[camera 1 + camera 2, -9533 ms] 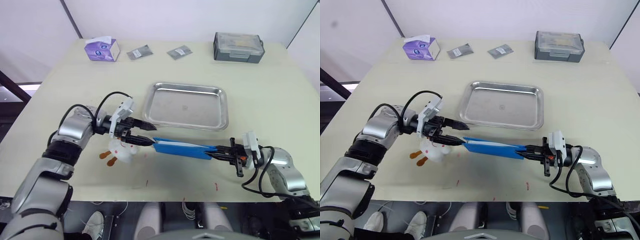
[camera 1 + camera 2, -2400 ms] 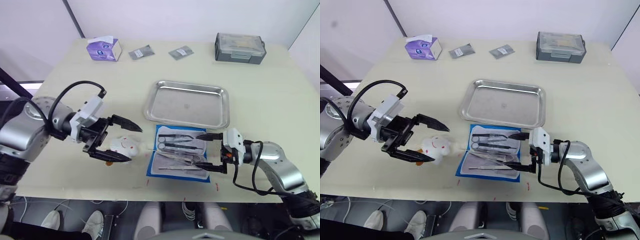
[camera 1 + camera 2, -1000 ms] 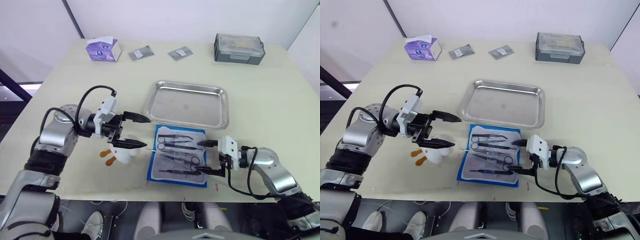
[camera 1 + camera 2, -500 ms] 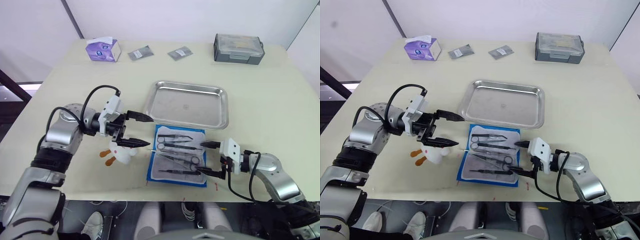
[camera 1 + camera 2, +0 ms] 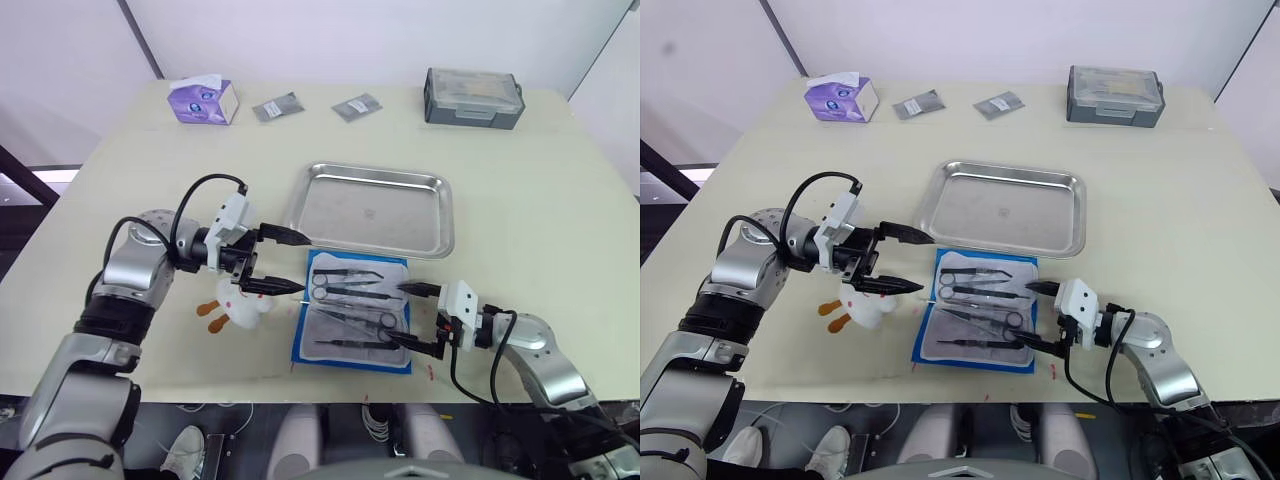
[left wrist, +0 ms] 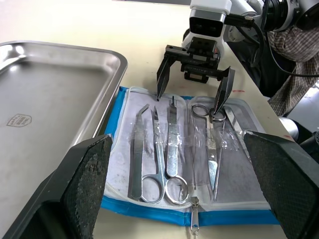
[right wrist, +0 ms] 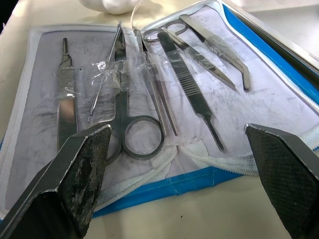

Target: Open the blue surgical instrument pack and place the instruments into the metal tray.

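The blue surgical instrument pack lies open flat on the table just in front of the metal tray, its pale lining up. Several silver instruments lie in its clear pockets: ring-handled scissors, forceps and tweezers. The tray holds nothing. My left gripper is open and hovers just off the pack's left edge, pointing at it. My right gripper is open at the pack's right edge, its fingertips over the lining on either side of the instruments.
A white soft toy lies under my left gripper, left of the pack. At the table's back stand a purple tissue box, two grey foil packets and a grey lidded box.
My left gripper has risen a little. The right gripper has come down and opened, and the pack now lies open flat.
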